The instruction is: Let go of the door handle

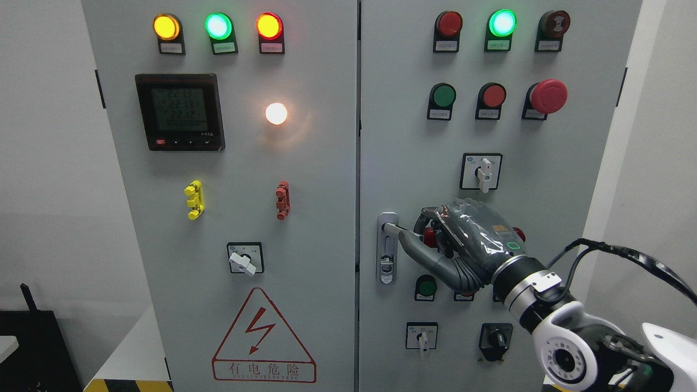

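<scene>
The silver door handle [386, 247] sits on the left edge of the right cabinet door, and its short lever sticks out to the right near the top. My right hand [416, 237] is just right of it. The arm enters from the lower right. The grey thumb [414, 247] stretches left and its tip meets the lever's end. The other fingers [435, 220] are curled to the right of the lever, with nothing seen inside them. The left arm is out of view.
Behind the hand on the right door [403, 136] are a green button [426, 287], rotary switches [481, 172] and a red emergency stop [547, 96]. The left door [316, 218] carries a meter [179, 111], lit lamps and a warning triangle [263, 337]. A black cable [631, 256] loops off the forearm.
</scene>
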Robot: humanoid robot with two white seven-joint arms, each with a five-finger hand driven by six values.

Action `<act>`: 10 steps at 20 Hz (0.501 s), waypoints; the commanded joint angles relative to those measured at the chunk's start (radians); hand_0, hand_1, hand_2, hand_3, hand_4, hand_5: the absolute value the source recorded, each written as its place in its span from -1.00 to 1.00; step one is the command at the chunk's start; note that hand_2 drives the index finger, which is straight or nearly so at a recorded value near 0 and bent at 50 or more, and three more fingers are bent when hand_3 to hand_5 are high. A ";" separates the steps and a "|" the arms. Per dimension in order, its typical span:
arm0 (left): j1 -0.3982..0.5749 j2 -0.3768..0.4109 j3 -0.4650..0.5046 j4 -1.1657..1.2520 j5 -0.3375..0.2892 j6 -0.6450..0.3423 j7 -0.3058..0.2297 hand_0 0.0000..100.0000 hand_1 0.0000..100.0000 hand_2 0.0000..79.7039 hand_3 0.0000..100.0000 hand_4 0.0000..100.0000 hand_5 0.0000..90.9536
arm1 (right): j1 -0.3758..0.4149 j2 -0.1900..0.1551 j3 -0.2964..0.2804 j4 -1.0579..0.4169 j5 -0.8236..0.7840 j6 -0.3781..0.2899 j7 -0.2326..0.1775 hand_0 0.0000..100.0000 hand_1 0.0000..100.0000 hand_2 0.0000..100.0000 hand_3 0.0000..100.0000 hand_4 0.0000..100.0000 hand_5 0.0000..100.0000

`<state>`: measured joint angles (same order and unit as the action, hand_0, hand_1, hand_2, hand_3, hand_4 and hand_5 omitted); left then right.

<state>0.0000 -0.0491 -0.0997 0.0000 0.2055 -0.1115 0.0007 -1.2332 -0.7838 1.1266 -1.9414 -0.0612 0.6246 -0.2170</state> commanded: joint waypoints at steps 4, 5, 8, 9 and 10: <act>0.031 0.000 0.000 -0.031 0.000 0.000 0.001 -0.76 -0.22 -1.00 -1.00 -1.00 -1.00 | 0.004 0.000 -0.001 -0.004 0.001 0.001 0.001 -0.14 -0.96 0.09 1.00 1.00 1.00; 0.031 0.000 0.000 -0.031 0.000 0.000 0.001 -0.76 -0.22 -1.00 -1.00 -1.00 -1.00 | 0.004 0.000 -0.001 -0.004 0.000 0.000 0.001 -0.14 -0.96 0.09 1.00 1.00 1.00; 0.031 0.000 0.000 -0.031 0.000 0.000 0.001 -0.76 -0.22 -1.00 -1.00 -1.00 -1.00 | 0.004 0.001 -0.001 -0.002 0.000 0.000 0.001 -0.14 -0.97 0.10 1.00 1.00 1.00; 0.031 0.000 0.000 -0.031 0.000 0.000 0.001 -0.76 -0.22 -1.00 -1.00 -1.00 -1.00 | 0.004 0.000 -0.001 -0.004 0.001 0.000 0.001 -0.13 -0.97 0.10 1.00 1.00 1.00; 0.031 0.000 0.000 -0.029 0.000 0.000 0.001 -0.76 -0.22 -1.00 -1.00 -1.00 -1.00 | 0.003 0.000 -0.001 -0.004 0.001 0.000 0.001 -0.13 -0.96 0.10 1.00 1.00 1.00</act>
<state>0.0000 -0.0491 -0.0997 0.0000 0.2056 -0.1115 0.0007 -1.2296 -0.7837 1.1262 -1.9432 -0.0608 0.6245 -0.2175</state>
